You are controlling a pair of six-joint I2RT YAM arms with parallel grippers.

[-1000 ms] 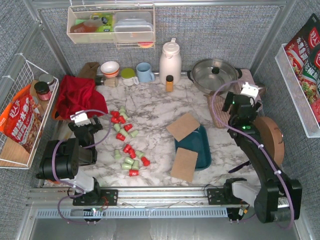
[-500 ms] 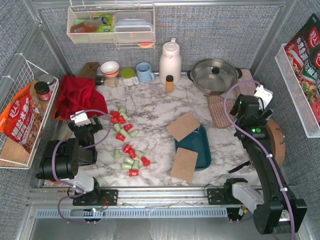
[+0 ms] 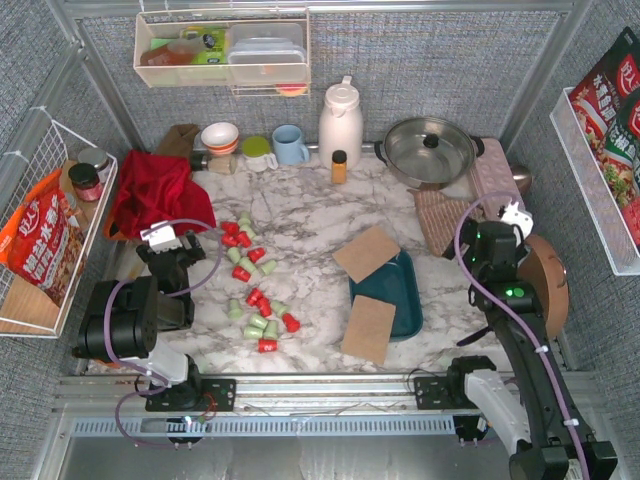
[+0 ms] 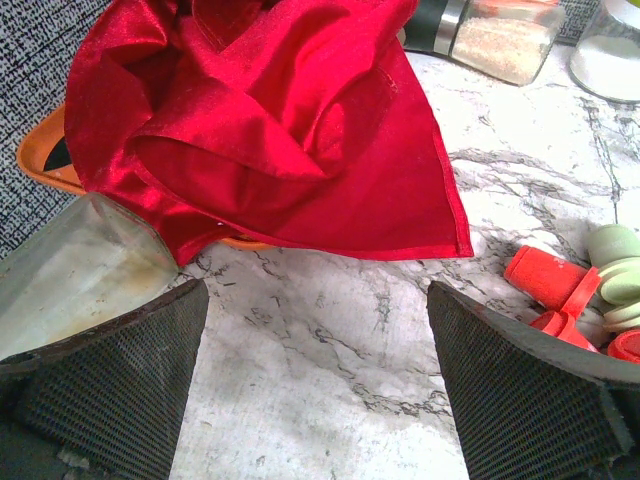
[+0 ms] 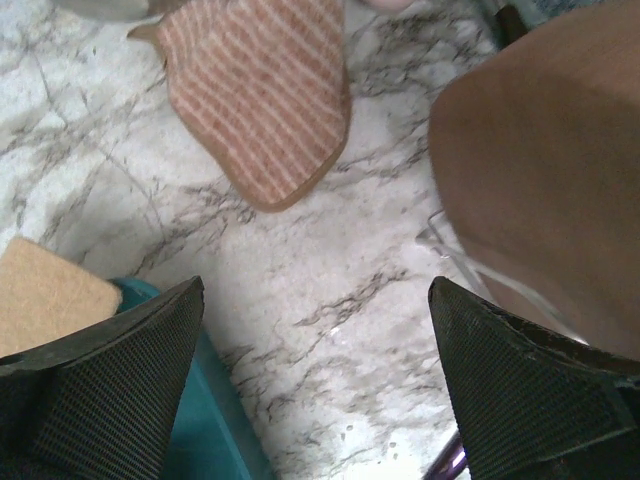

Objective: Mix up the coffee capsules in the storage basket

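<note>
Red and mint green coffee capsules (image 3: 255, 280) lie scattered on the marble table, left of centre. A few show at the right edge of the left wrist view (image 4: 560, 285). The dark teal storage basket (image 3: 408, 295) sits right of centre, with two brown cardboard pieces (image 3: 366, 253) lying partly over it. Its corner shows in the right wrist view (image 5: 218, 430). My left gripper (image 3: 172, 258) is open and empty over bare marble (image 4: 320, 400), left of the capsules. My right gripper (image 3: 490, 245) is open and empty (image 5: 320, 390), just right of the basket.
A red cloth (image 3: 155, 190) lies ahead of the left gripper. A striped pot holder (image 3: 440, 220) and a steel pot (image 3: 430, 150) are beyond the right gripper, and a brown round board (image 3: 545, 280) is at its right. A white jug (image 3: 340, 120), an amber bottle (image 3: 339, 166) and cups stand at the back.
My right arm has drawn back toward the near edge, from beside the pot to beside the brown board. The left arm, capsules and basket have not moved.
</note>
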